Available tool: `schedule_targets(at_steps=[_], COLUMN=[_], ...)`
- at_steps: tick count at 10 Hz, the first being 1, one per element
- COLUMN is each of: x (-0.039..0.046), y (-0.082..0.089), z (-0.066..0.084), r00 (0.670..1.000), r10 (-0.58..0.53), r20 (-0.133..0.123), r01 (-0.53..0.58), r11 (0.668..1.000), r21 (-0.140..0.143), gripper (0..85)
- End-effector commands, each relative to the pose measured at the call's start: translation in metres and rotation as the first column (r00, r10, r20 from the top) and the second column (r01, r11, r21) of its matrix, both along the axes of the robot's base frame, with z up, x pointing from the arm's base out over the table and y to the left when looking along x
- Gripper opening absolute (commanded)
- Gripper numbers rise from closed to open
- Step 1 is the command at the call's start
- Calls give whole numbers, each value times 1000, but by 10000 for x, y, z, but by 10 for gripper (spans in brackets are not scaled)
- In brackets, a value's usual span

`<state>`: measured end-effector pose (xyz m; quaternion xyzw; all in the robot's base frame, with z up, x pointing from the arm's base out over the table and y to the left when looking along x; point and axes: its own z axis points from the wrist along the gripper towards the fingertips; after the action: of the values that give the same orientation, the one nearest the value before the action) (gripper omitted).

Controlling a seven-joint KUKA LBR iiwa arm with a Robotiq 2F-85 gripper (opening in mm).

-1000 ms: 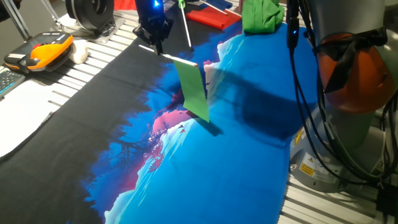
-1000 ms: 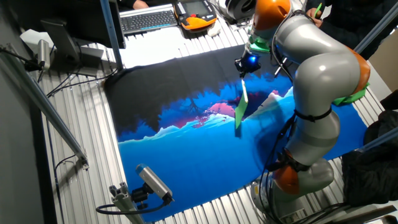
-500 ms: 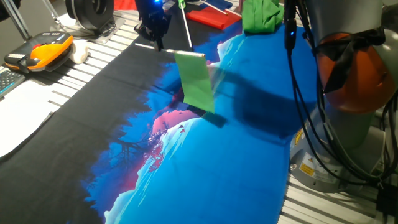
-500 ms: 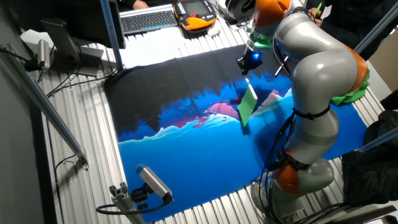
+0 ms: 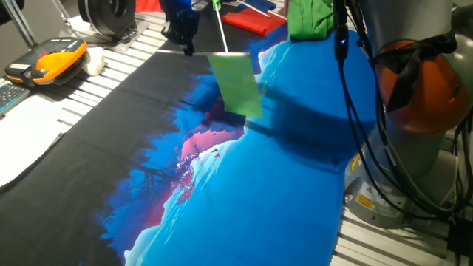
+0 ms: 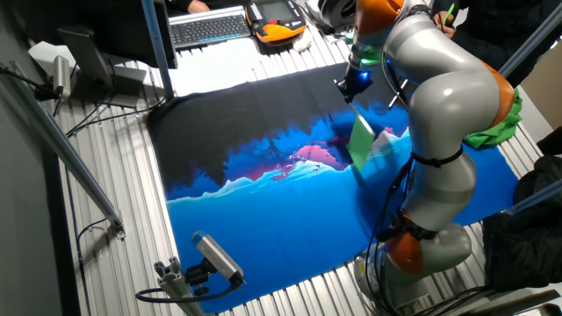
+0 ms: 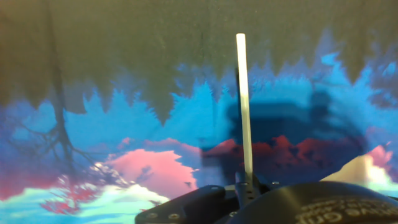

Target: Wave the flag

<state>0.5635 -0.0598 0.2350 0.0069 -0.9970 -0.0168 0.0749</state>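
Note:
The flag (image 5: 236,83) is a light-green cloth on a thin white stick (image 5: 201,52), and it hangs in the air above the printed mat. My gripper (image 5: 184,43) is shut on the stick about a third of the way in from its left end, which lies about level, with the cloth drooping below it. In the other fixed view the flag (image 6: 361,140) hangs just under my gripper (image 6: 355,85). In the hand view only the white stick (image 7: 244,106) shows, rising out of my gripper (image 7: 247,185). The cloth itself is not visible there.
A black-and-blue printed mat (image 5: 259,192) covers the table. A darker green cloth bundle (image 5: 310,18), a red flag (image 5: 255,19) and another white stick (image 5: 220,31) lie at the back. An orange pendant (image 5: 52,60) sits at left. The arm's base (image 5: 417,96) is at right.
The flag has swung to the right and a little upward. The stick has levelled out and the cloth has shifted towards the robot's base. The gripper stays shut on the stick.

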Motion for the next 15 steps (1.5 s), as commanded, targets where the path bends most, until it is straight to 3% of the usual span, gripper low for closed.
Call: schedule_targets(at_steps=[1, 5, 8, 9, 10, 11, 12, 13, 14, 15], x=[21, 116, 142, 123, 86, 7, -62, -93, -103, -98], y=[-28, -114, -84, 34, 177, 343, 470, 517, 514, 498], z=[3, -35, -58, -65, -84, -159, -229, -254, -251, -249], r00=[994, 984, 989, 995, 998, 999, 997, 996, 996, 996], r10=[107, 178, 145, 99, 57, -47, -69, -80, -85, -91], r20=[0, 10, 1, -1, -2, 10, 36, 37, 31, 14], r01=[-107, -178, -145, -99, -57, 47, 71, 82, 87, 92], r11=[994, 983, 989, 995, 998, 999, 996, 995, 995, 995], r21=[-1, -44, -33, -23, -35, -5, -54, -60, -48, -48], gripper=[0, 0, 0, 0, 0, 0, 0, 0, 0, 0])
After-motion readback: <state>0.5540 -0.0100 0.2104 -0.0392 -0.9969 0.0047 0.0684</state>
